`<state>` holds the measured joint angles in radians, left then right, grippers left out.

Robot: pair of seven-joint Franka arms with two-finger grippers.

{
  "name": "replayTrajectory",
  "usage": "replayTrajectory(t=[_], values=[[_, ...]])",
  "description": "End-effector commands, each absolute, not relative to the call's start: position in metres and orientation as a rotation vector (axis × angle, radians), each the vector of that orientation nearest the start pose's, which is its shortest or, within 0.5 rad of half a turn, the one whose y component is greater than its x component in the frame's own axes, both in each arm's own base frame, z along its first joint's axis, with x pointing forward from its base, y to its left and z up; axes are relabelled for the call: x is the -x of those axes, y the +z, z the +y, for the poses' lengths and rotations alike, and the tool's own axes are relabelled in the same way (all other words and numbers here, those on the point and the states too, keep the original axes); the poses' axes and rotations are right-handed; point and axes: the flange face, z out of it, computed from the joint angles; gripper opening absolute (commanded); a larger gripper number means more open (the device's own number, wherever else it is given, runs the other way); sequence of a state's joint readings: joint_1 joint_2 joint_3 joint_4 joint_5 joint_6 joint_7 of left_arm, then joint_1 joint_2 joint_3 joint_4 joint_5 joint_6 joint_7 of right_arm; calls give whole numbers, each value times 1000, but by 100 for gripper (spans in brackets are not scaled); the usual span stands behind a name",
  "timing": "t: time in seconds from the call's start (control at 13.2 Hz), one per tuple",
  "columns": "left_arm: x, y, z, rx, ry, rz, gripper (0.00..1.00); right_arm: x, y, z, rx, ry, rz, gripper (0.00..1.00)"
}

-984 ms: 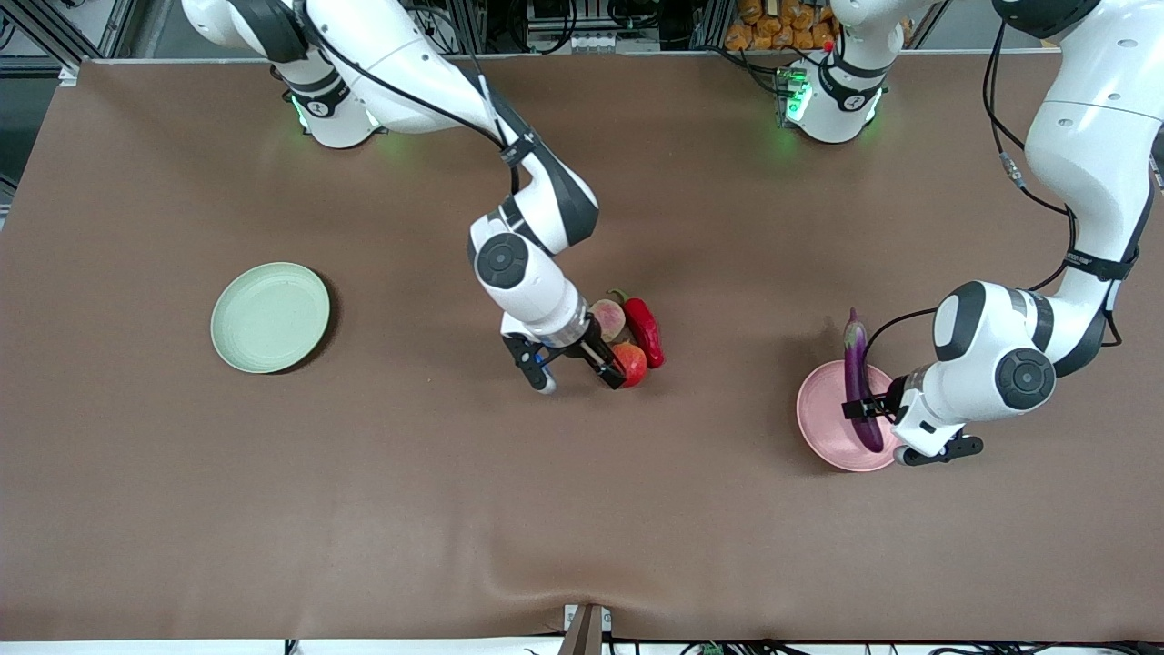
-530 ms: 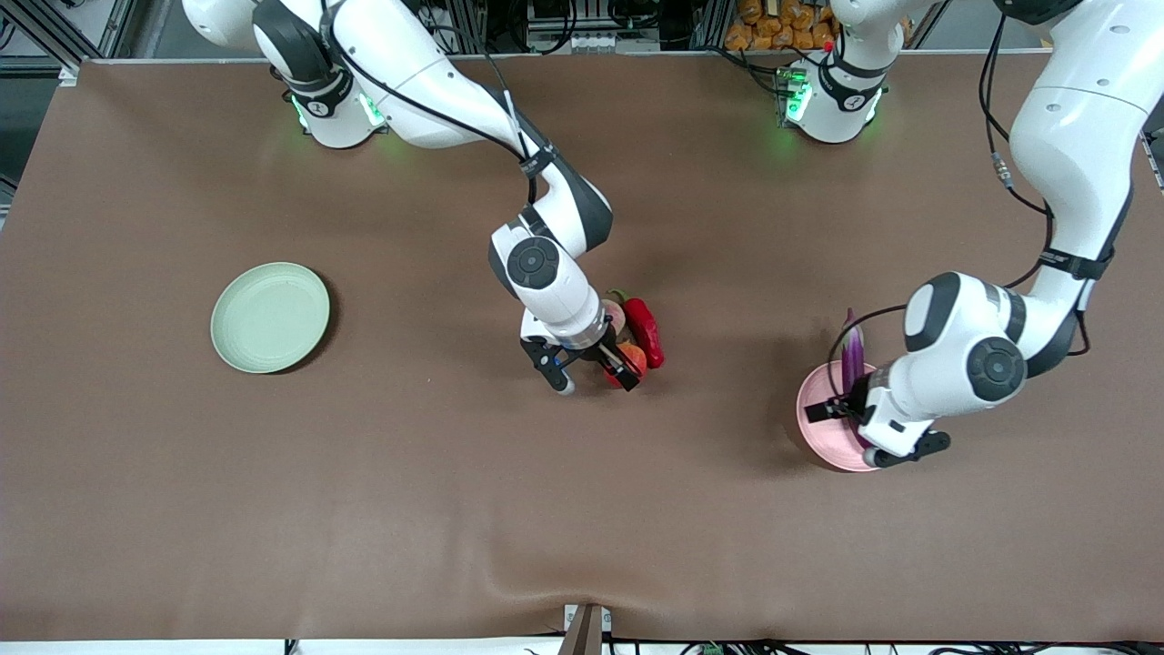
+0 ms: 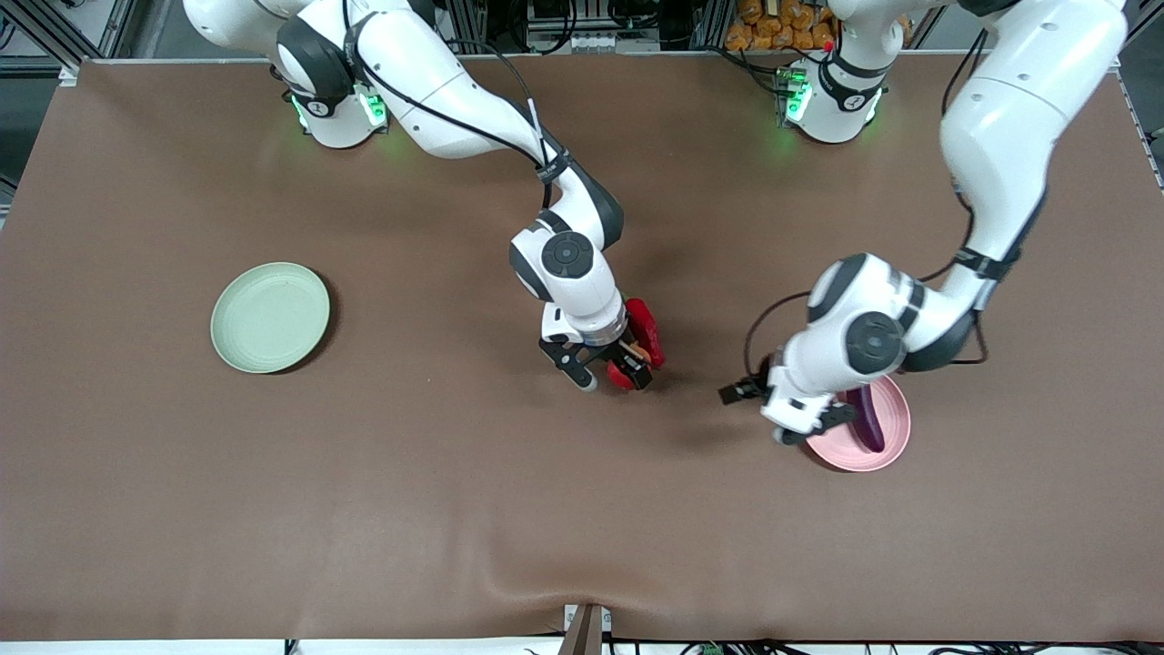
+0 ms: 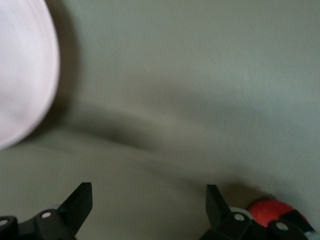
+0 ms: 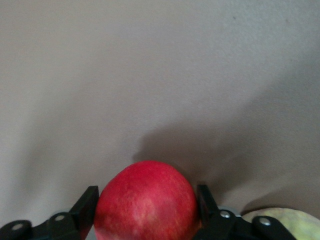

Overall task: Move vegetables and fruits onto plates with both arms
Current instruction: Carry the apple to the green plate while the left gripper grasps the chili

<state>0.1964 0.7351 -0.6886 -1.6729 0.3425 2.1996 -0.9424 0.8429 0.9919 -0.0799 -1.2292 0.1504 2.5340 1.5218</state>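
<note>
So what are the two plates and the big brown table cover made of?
The pale green plate and the pale pink plate look like matte plastic: flat even colour, no shine, thin raised rims. It could be another moulded material; the look alone leaves that open. The brown table cover looks like a soft sheet, perhaps leatherette or rubbery cloth: it bulges in a gentle fold at the edge nearest the front camera.
</note>
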Motion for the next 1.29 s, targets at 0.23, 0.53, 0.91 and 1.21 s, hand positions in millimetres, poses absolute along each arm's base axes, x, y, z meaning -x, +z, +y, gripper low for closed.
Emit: replayTrajectory(t=[0.23,0.53,0.91,1.21], values=[[-589,231,-303,3166,242,-723,100,-598,246,507,2623,-12,1237,0],[-551,214,-343,3187,202,-832,100,-643,315,418,2579,312,1304,0],[-515,197,-390,3104,39,-890,80,-646,389,266,2824,561,800,0],[-504,186,-401,3108,65,-851,60,-604,372,119,2925,575,373,0]])
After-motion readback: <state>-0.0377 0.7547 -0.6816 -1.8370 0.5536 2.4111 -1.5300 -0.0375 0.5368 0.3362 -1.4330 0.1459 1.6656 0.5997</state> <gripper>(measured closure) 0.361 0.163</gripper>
